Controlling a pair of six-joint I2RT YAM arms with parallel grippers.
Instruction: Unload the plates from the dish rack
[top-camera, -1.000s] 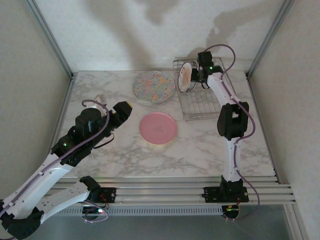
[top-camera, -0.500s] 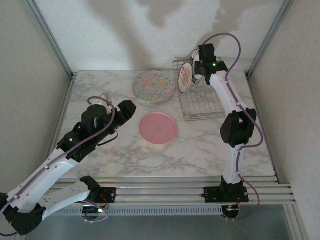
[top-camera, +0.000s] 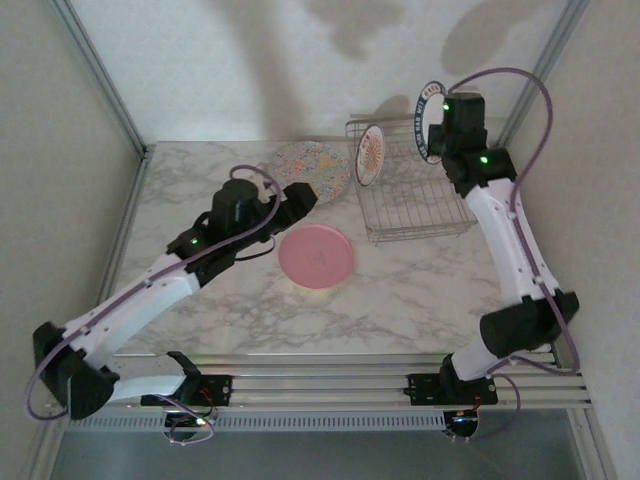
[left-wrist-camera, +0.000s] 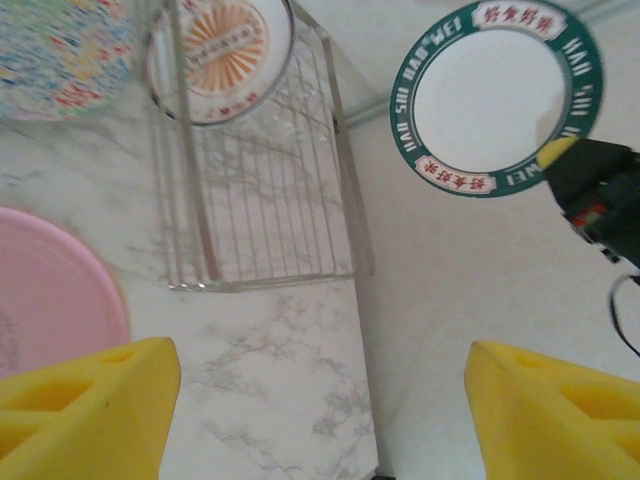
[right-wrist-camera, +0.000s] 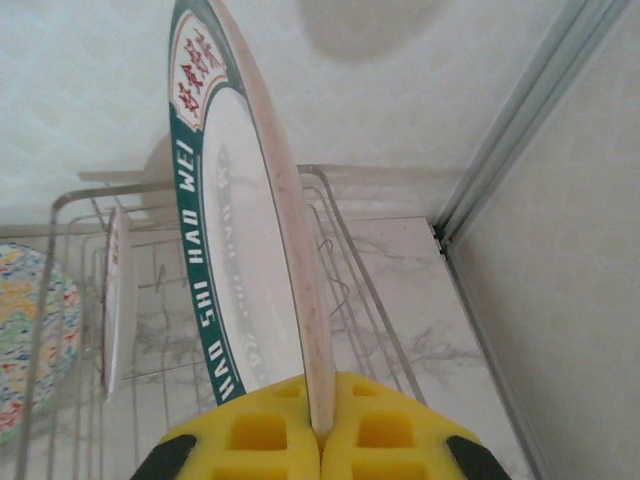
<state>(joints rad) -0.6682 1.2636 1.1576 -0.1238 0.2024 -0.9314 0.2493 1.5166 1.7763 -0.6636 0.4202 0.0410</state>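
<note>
1. While your right end effector (right-wrist-camera: 320, 410) pinches the green-rimmed plate (right-wrist-camera: 250, 260) by its lower edge, that plate hangs on edge above the dish rack (top-camera: 415, 215), toward 1 o'clock of the table (top-camera: 400, 300).
2. Your left end effector (left-wrist-camera: 320, 410) is spread and empty, near the pink plate (top-camera: 316, 256) and floral plate (top-camera: 300, 160).
3. You are likely mid-carry, taking this plate out.
4. Next, swing it left to your left end effector, grip its other edge there, then let go with the right.
5. One orange-centred plate (top-camera: 370, 153) stands upright at the rack's 10 o'clock end, not yet unloaded.
</note>
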